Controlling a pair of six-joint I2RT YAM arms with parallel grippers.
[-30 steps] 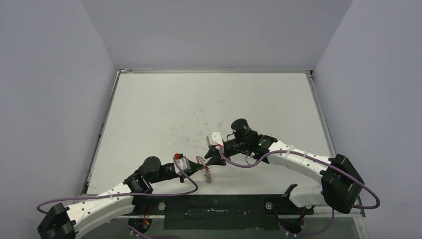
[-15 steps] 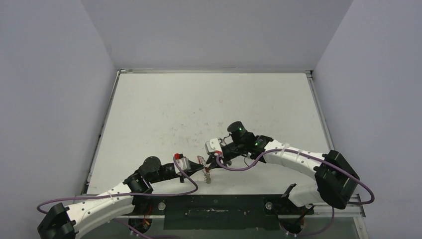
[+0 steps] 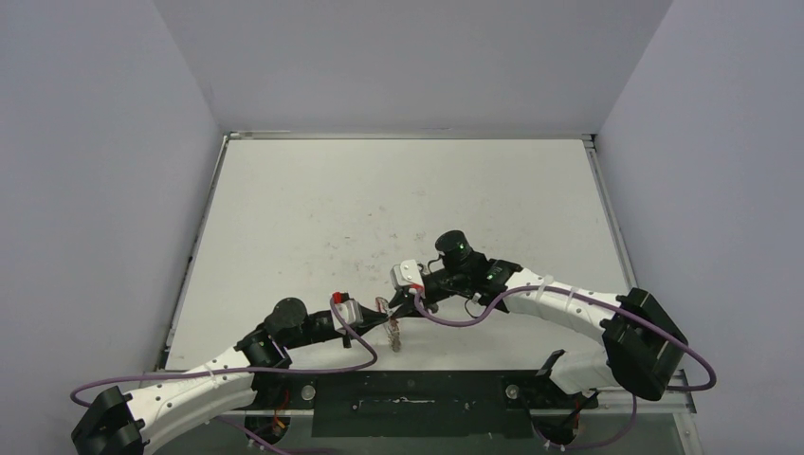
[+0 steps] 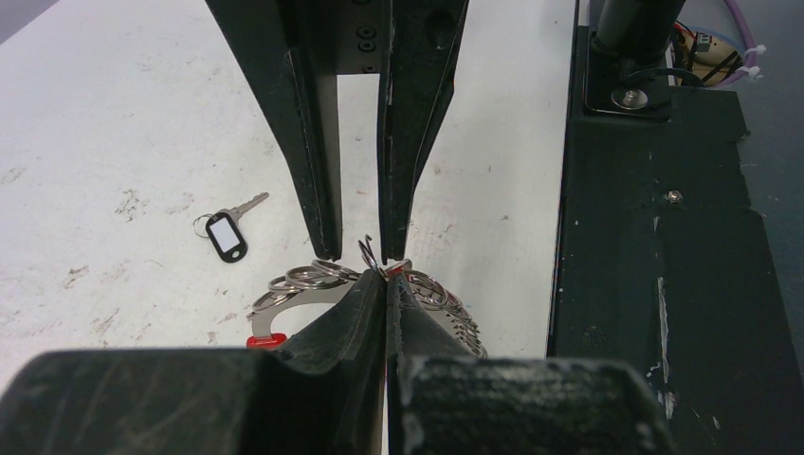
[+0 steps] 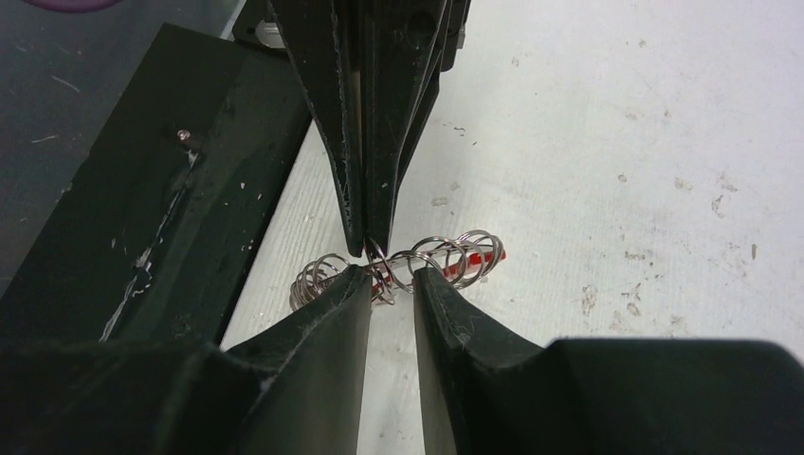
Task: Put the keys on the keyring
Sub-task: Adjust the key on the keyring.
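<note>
While one big thin metal keyring with a red sleeve is being pinched tight by the left gripper near the white table's front edge, the right gripper is being held slightly parted around its wire. One tiny dark-headed silver key is being left lying loose on the table nearby. The strung silver rings are too bunched up to count, tbh.

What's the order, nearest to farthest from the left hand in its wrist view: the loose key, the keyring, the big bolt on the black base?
1. keyring, pinched in the left hand.
2. loose key, on the table to the left.
3. bolt, upper right on the black base.
</note>
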